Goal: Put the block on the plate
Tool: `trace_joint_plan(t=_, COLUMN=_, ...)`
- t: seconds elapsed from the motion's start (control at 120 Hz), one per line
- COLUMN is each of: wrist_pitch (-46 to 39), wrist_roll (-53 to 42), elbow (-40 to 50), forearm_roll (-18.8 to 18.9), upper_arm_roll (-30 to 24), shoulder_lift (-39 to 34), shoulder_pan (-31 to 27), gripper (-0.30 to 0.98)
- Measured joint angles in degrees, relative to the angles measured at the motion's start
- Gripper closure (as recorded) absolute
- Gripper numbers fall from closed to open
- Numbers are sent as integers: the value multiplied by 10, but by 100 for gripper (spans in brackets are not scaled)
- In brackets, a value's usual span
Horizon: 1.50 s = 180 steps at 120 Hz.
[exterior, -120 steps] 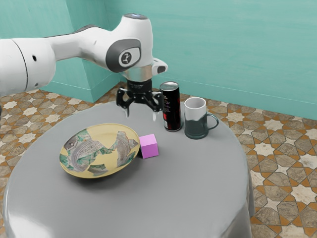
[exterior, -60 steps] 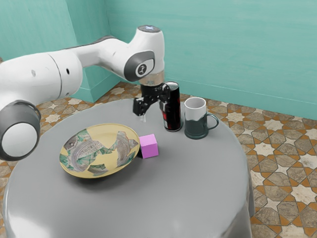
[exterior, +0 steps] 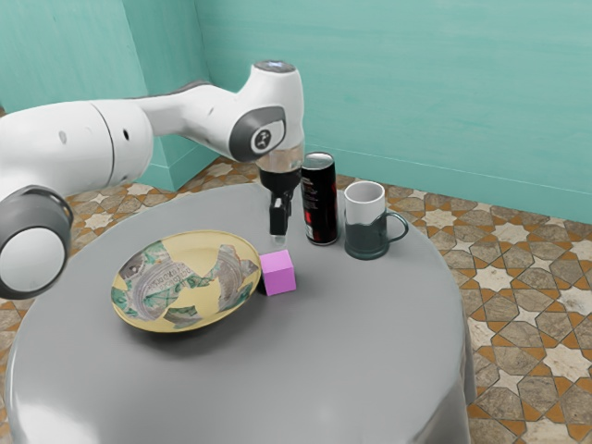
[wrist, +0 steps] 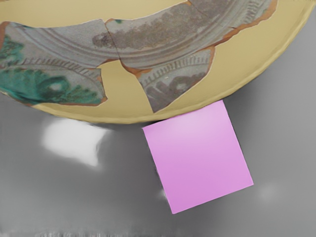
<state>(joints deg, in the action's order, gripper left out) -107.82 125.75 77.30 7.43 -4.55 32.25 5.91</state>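
Teal walls stand behind the grey bench. Over it hangs my pincer; whether released or clenched, I cannot tell. Below, the pink block sits on the bench, just beside the plate. It looks light, stiff and hard to crush: best taken mid-height, across the opposite pair of sides clear of the plate.

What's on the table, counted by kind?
Block: 1, pink, beside the plate
Plate: 1, yellow with patterned pieces
Can: 1, black and red
Mug: 1, white over dark green
Total: 4
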Motion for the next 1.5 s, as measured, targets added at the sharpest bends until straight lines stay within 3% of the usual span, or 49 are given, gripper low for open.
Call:
trace_joint_plan(t=0.283, wrist_pitch=-11, wrist_roll=146, elbow=9, forearm_roll=-31, upper_arm_roll=1, shoulder_lift=-2, shoulder_pan=4, gripper=0)
trace_joint_plan(t=0.633, wrist_pitch=-30, wrist_roll=260, elbow=-4, forearm_roll=-31, upper_arm_roll=-5, shoulder_lift=29, shoulder_pan=3, gripper=0)
trace_joint_plan(t=1.133, wrist_pitch=35, wrist_roll=321, elbow=-223, forearm_roll=4, upper_arm_roll=-46, shoulder_lift=176, shoulder_pan=-16, gripper=0)
trace_joint_plan(t=1.5, wrist_pitch=-11, wrist_roll=299, elbow=-34, forearm_roll=34, upper_arm_roll=-52, shoulder_lift=81, shoulder_pan=-44, gripper=0)
